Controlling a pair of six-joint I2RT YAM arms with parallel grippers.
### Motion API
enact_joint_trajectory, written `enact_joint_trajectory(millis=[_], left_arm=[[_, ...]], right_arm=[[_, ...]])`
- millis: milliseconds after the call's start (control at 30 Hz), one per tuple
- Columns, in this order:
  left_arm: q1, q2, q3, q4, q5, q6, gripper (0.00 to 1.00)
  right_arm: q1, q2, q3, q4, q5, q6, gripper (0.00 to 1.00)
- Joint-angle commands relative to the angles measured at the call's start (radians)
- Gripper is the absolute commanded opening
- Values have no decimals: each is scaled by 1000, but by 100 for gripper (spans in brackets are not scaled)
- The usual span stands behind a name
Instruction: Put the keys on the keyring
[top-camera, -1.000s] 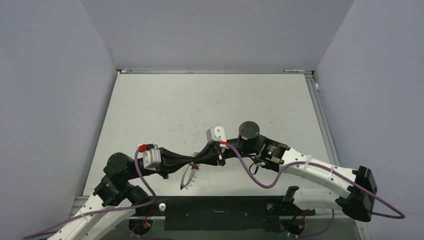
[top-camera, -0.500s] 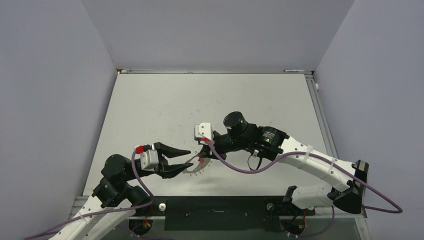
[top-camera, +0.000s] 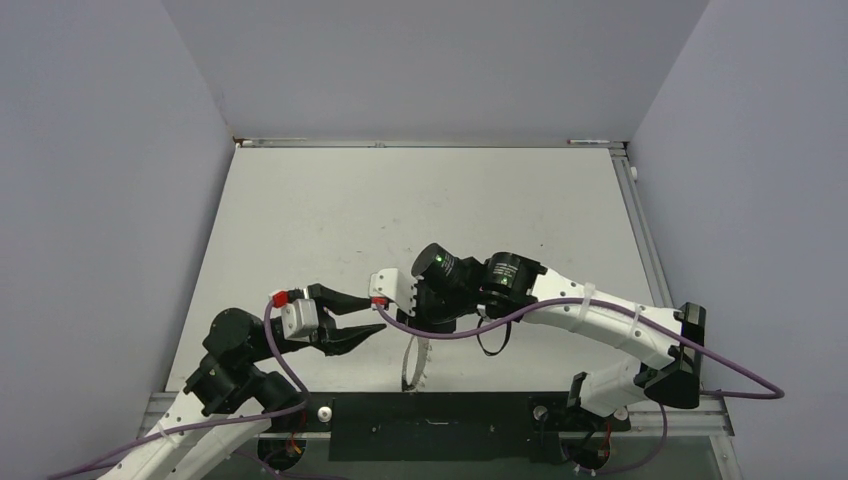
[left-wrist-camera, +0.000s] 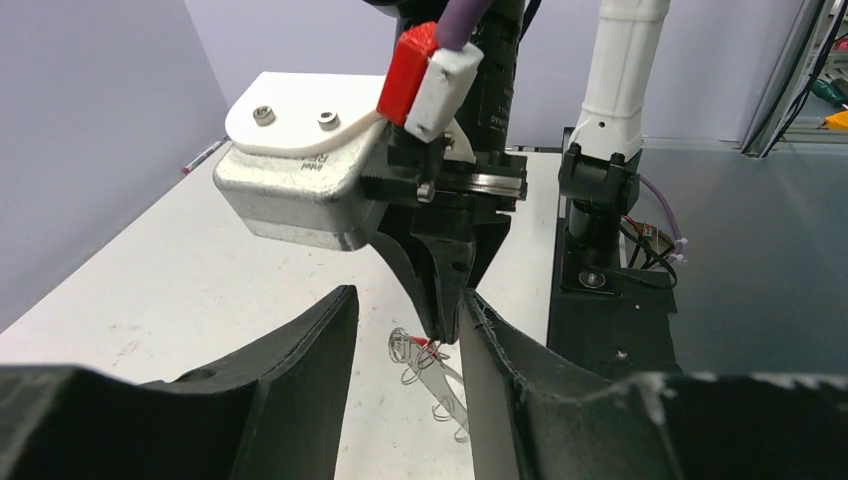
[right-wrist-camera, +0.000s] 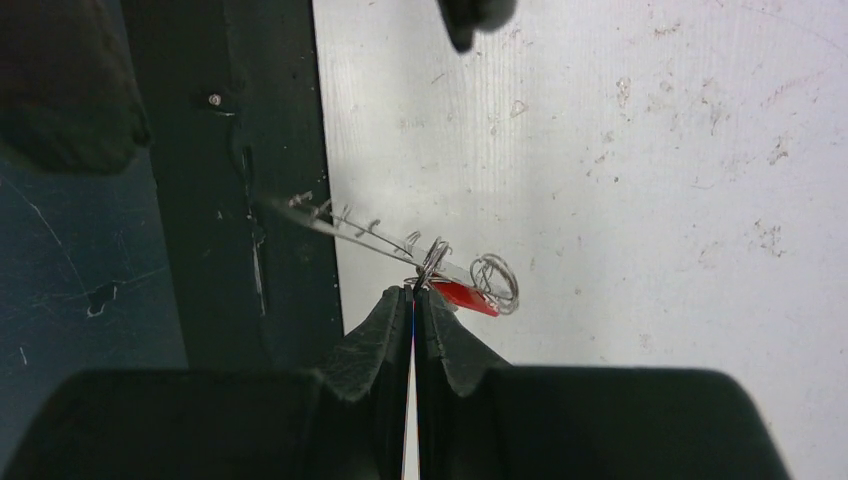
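My right gripper points down and is shut on the rim of the keyring, a thin silvery hoop with small loops that hangs edge-on above the table's near edge. In the right wrist view my fingertips pinch the keyring, and the red-headed key hangs on it right beside them with a small wire loop. My left gripper is open and empty, just left of the right gripper. In the left wrist view the keyring and the key show between my open fingers.
The black base plate runs along the table's near edge, under the hanging ring. The right arm's purple cable loops close behind its wrist. The white table is walled in on the left, back and right.
My left gripper has let go of the ring and opened. My right arm has lowered and turned its gripper, turning the ring so it hangs edge-on.
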Motion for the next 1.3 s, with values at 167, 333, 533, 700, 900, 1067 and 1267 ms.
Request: enact_joint_trajectory(millis=[167,333,533,700,900,1067,1267], left_arm=[[5,54,10,49,107,-19,34],[4,96,6,74,163,-49,29],[3,117,-2,102,200,-77,25],[-5,138,-8,119,225,-94,21],[-14,156,-6,119,231,-95,21],[-19,160,-8,119,228,-97,21],[-24,171,-6,116,231,-98,20]], right_arm=[[-11,-88,27,28,-86,-19,5],[-13,-110,27,39,-140,-55,5],[-13,-129,24,66,-182,-80,5],[-12,-137,14,99,-206,-92,5],[-13,-140,18,113,-226,-102,5],[-13,-148,24,129,-232,-110,5],[-12,-155,34,146,-239,-118,5]])
